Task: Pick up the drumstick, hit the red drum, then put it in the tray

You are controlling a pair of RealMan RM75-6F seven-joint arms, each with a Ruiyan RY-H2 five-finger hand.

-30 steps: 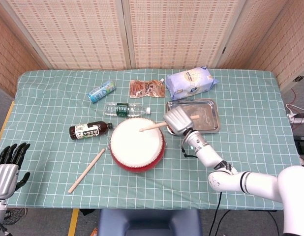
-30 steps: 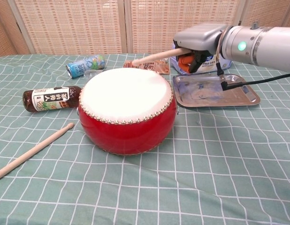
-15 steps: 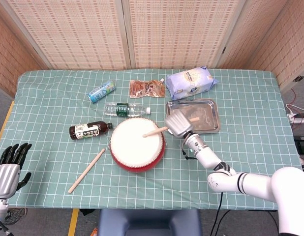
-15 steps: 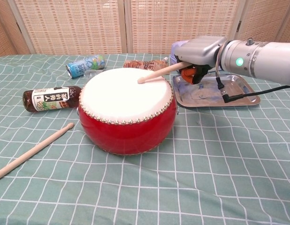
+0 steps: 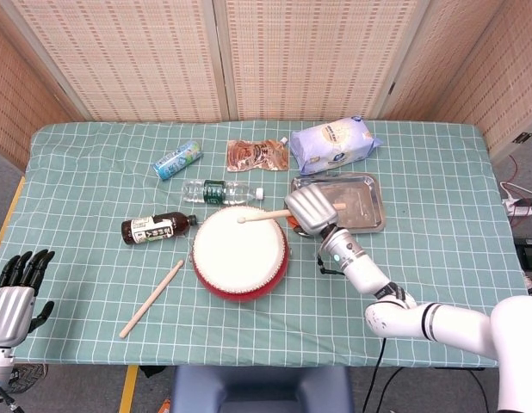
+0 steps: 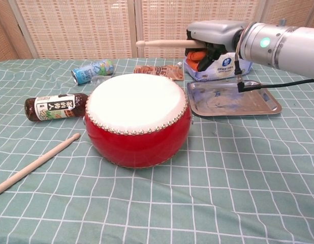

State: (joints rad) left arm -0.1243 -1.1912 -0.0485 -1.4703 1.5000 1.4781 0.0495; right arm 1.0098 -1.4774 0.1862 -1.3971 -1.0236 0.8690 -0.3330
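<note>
The red drum (image 5: 240, 254) (image 6: 137, 118) with its white skin stands mid-table. My right hand (image 5: 310, 210) (image 6: 214, 39) hovers at the drum's right rim and grips a wooden drumstick (image 5: 262, 217) (image 6: 162, 43). The stick is level and well above the skin, its tip pointing left. The steel tray (image 5: 368, 213) (image 6: 258, 104) lies just right of the drum, behind the hand. A second drumstick (image 5: 151, 298) (image 6: 35, 164) lies on the cloth left of the drum. My left hand (image 5: 15, 292) hangs past the table's left front corner, fingers spread, holding nothing.
A brown bottle (image 5: 157, 229) (image 6: 54, 107) lies left of the drum and a clear water bottle (image 5: 219, 192) behind it. A can (image 5: 177, 160) (image 6: 92, 70), a brown pouch (image 5: 258, 155) and a lavender pack of wet wipes lie along the back.
The drumstick swung down so its tip met the drum skin half a second ago, then rose again; it is now level and higher above the drum. The left hand stayed put.
</note>
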